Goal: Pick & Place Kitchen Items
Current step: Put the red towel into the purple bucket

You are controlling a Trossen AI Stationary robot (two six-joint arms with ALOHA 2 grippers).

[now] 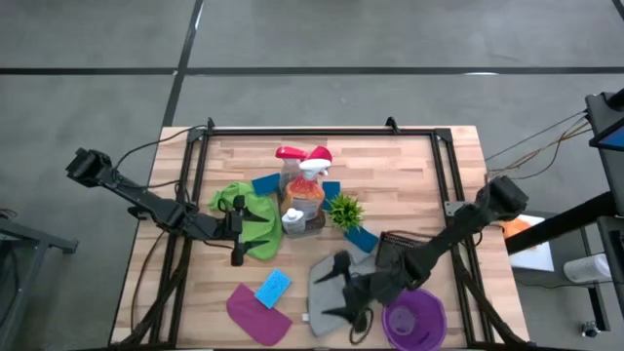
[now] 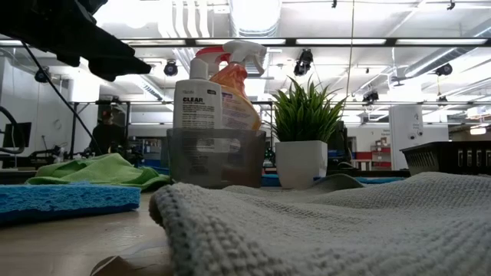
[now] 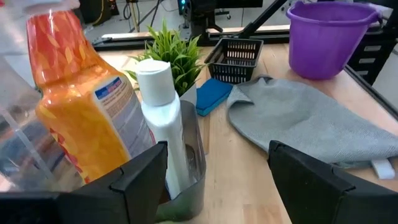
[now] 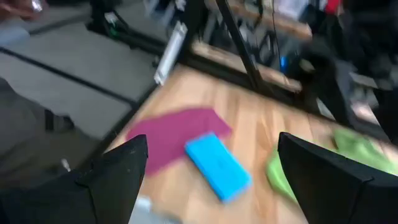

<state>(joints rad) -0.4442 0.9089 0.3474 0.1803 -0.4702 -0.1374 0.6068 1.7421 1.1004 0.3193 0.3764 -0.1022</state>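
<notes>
Two spray bottles, an orange one and a clear one with a red trigger, stand in a clear bin at the table's middle. A green cloth lies left of the bin. My left gripper hovers open over that cloth, pointing at the bin. A grey cloth lies spread at the near middle, and my right gripper hangs open above it, facing a blue sponge and a magenta cloth flat on the table.
A spiky green plant in a white pot stands right of the bin. A black basket and a purple bucket sit at the near right. More blue sponges lie around the bin.
</notes>
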